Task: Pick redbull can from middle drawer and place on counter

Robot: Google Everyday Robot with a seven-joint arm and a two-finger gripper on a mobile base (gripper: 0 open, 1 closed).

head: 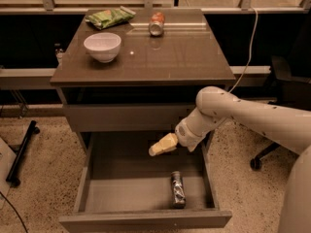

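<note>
1 slim silvery redbull can [178, 189], lying flat in the open grey-brown middle drawer [121, 195], ungrasped. 1 cream gripper [163, 144] poised over the tray, apart from the can, likely for descent; whether open or closed cannot be told.

Hand [154, 151] over drawer [121, 194]; can [178, 189] inside.

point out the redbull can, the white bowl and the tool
redbull can [178, 189], camera view, middle of its side
white bowl [102, 52], camera view, outer wall
tool [154, 150], camera view, its tip, above the middle drawer [121, 193]
</note>
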